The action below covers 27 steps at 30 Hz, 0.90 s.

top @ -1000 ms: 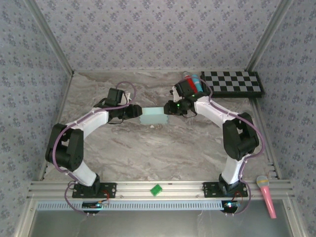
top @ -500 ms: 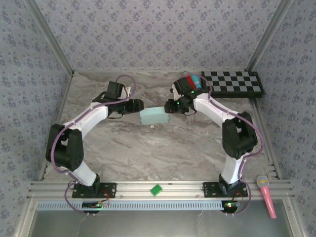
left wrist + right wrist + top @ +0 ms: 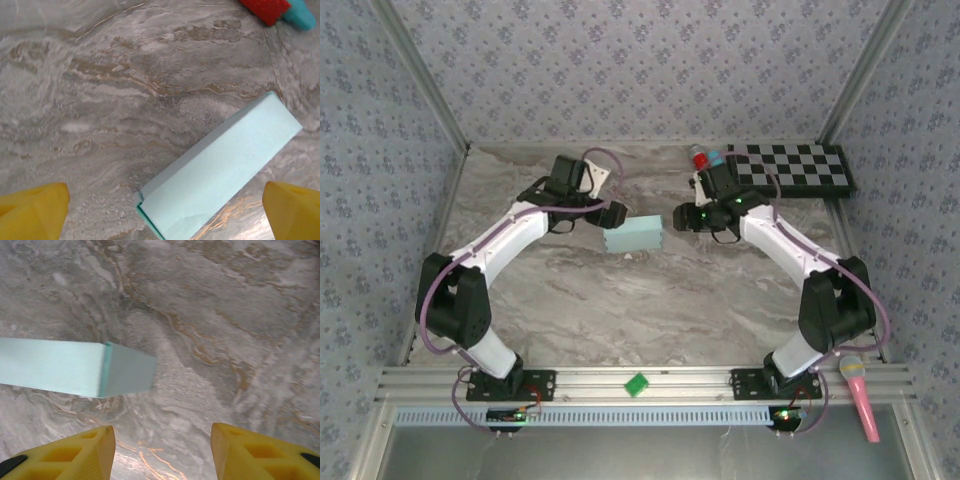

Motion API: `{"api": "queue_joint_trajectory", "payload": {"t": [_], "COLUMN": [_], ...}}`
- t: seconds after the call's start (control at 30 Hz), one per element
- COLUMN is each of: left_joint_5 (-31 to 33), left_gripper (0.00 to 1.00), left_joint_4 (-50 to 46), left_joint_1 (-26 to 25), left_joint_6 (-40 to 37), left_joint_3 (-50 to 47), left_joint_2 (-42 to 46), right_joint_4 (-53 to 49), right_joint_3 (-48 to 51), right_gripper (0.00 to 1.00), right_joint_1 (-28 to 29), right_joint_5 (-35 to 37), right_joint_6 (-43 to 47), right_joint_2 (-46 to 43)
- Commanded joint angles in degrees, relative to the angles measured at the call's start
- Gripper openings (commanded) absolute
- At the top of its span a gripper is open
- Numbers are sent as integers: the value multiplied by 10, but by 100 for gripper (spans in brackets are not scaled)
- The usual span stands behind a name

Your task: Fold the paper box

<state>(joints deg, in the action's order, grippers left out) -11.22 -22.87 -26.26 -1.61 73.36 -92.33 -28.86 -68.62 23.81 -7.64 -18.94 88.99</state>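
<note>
The paper box (image 3: pixel 632 236) is a closed pale aqua rectangular box lying on the marble table between the two arms, free of both. In the left wrist view the paper box (image 3: pixel 220 172) lies slanted, one end near the bottom edge, with a small tab at its corner. My left gripper (image 3: pixel 616 213) hovers just left of and behind the box, open, yellow fingertips (image 3: pixel 35 212) wide apart. My right gripper (image 3: pixel 682 217) stands a short way right of the box, open and empty. From the right wrist, the box's end face (image 3: pixel 127 374) lies ahead and to the left of the fingers (image 3: pixel 75 455).
A black-and-white checkerboard (image 3: pixel 792 168) lies at the back right. A red and blue object (image 3: pixel 705 160) stands beside it, behind the right arm. A green piece (image 3: pixel 637 384) sits on the front rail, a pink microphone (image 3: pixel 860 395) at the front right.
Both grippers have let go of the box and drawn away from it: the left one back and up, the right one to the right. The box stays on the table, slightly turned.
</note>
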Motion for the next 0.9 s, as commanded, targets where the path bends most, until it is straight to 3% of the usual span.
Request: {"api": "queue_joint_trajectory", "payload": {"t": [0.0,0.17,0.37,0.63,0.87], "left_joint_5": [-17,-133,-155,-139,-86], "left_gripper": [99,99,98,87,81], "left_joint_4": [1,-69,-96,-131,-136], "left_joint_1": [-2,-5,-22,-32,-48], "left_joint_6": [-141,-290,-429,-453,-467], "left_joint_3": [25,63,81,138,155], "left_joint_2": [-2,-45,-84,-149,-181], "right_joint_4": [-2,0,17,22,17], "right_joint_3": [43,93,130,138,136], "right_gripper": [55,55,55,55,55], "right_joint_1": [-17,-46,-63,-68,-75], "right_joint_5": [20,21,19,19,18], "right_joint_6": [13,13,5,0,0], "right_joint_2": [-32,-69,-89,-94,-93]}}
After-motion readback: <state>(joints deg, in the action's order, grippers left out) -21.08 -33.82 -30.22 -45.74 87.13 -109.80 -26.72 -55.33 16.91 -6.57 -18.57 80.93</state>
